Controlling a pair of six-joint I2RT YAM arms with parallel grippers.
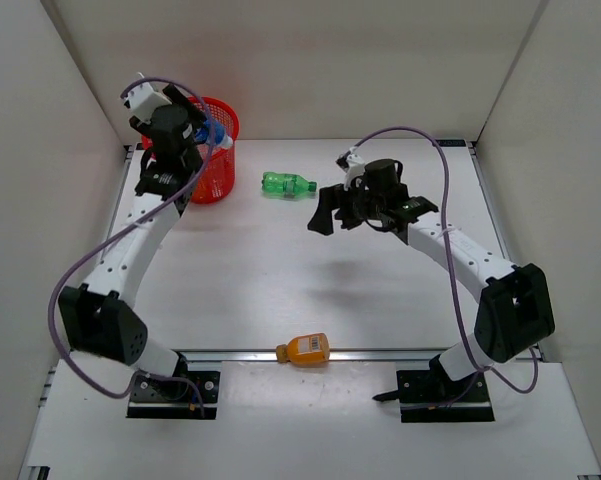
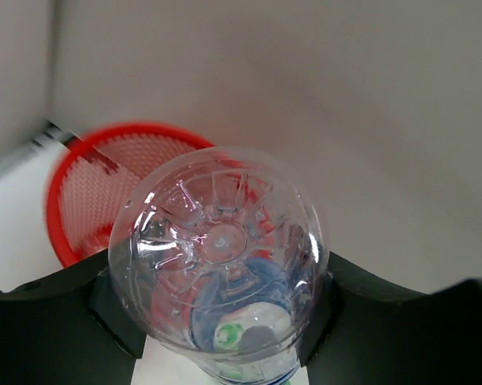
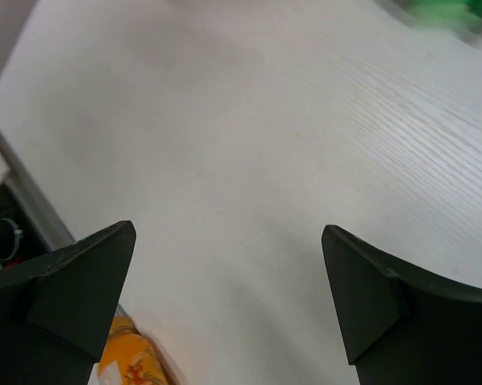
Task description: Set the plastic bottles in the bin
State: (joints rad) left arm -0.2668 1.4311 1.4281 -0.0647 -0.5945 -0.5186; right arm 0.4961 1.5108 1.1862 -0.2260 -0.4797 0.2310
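In the left wrist view the clear bottle (image 2: 220,241) fills the middle, base toward the lens, its far end cut off by the bottom edge. It hides the near rim and much of the inside of the red bin (image 2: 80,192), whose mesh is blurred, so what lies in it cannot be told. The fingers (image 2: 48,321) of the left gripper (image 2: 220,313) show only as dark shapes beside the bottle. In the right wrist view the green bottle (image 3: 445,14) is a blurred patch clipped by the top edge, and the orange bottle (image 3: 124,361) is cut off at the bottom
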